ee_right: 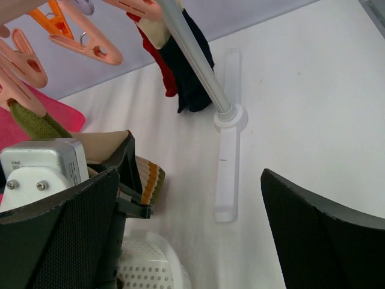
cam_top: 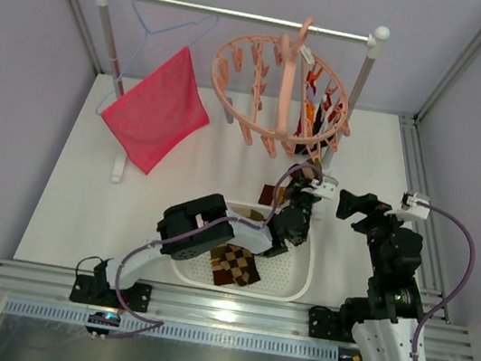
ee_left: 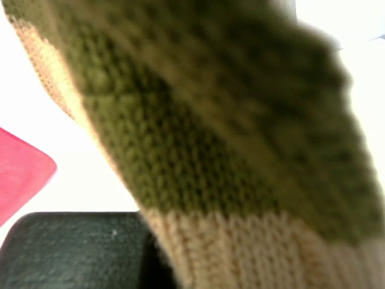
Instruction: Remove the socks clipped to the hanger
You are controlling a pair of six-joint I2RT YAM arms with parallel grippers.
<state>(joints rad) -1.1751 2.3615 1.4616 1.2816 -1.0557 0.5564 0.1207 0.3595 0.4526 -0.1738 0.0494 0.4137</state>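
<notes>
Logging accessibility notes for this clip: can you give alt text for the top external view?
The left hand reaches toward socks clipped on a pink ring hanger; the right hand hovers open beside it. An argyle sock lies in the white basket.

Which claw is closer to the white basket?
Left. The left gripper, pinching a striped sock, hangs over the far right corner of the basket; the open right gripper is off to its right, past the rim.
</notes>
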